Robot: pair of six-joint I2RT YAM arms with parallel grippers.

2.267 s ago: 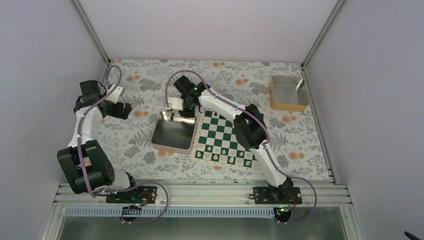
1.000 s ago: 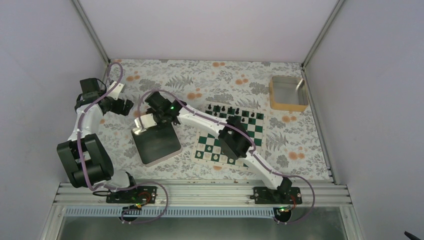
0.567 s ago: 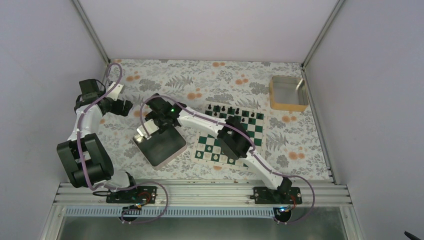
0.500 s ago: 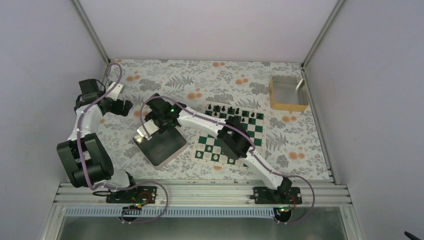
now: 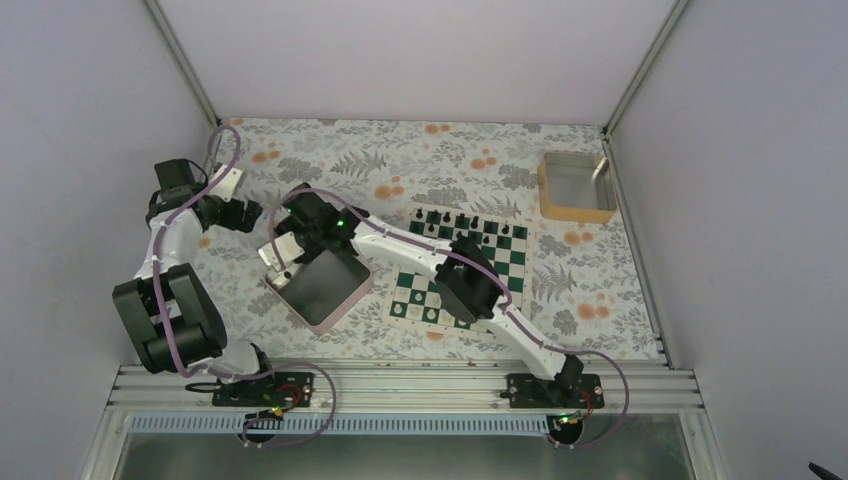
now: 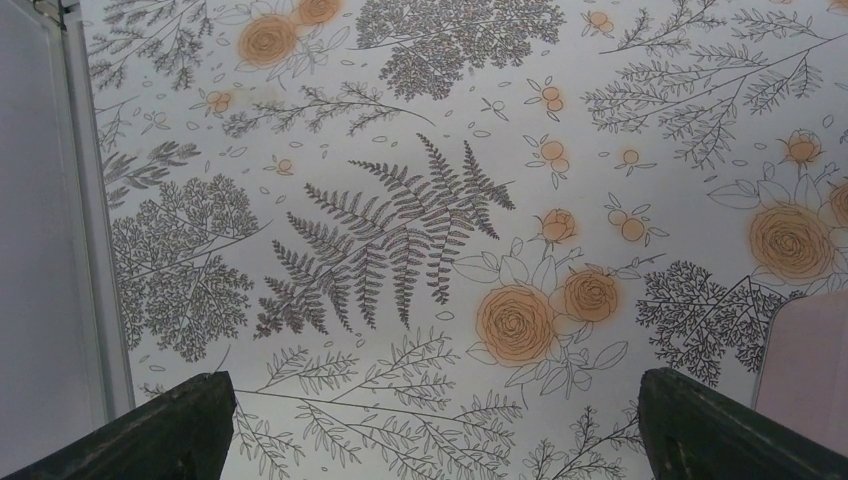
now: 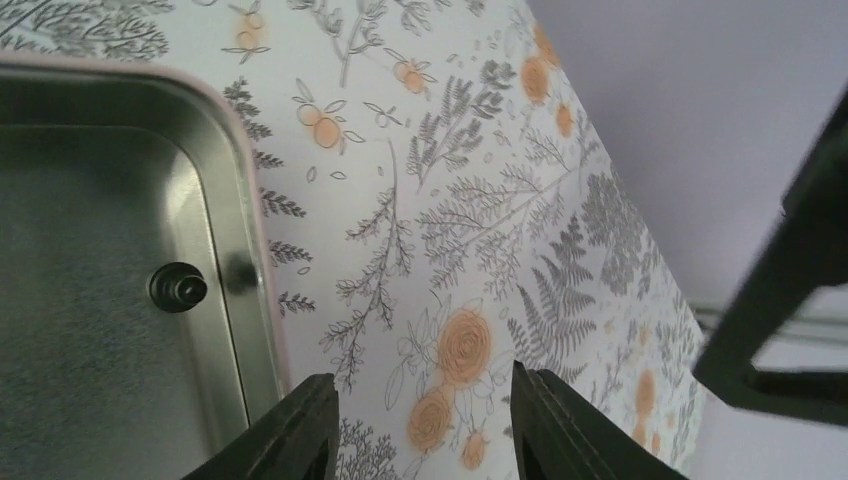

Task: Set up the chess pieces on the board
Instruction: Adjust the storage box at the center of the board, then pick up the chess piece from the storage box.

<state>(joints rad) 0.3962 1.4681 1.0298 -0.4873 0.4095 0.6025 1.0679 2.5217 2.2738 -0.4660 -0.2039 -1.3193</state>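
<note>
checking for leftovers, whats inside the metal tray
One small dark chess piece sits on the tray floor near a wall. The rest that shows looks bare, but the right gripper covers one corner from above.

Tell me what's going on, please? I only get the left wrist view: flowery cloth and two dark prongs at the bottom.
Observer: Those prongs belong to the left gripper, open and empty. A chessboard lies off to its right, outside your view.
Operator: Is anything on it?
Observer: Black chess pieces line its far edge.
Operator: And the other arm?
Observer: The right gripper hangs open at the edge of a metal tray. One dark chess piece lies inside the tray, close to the rim.
</note>
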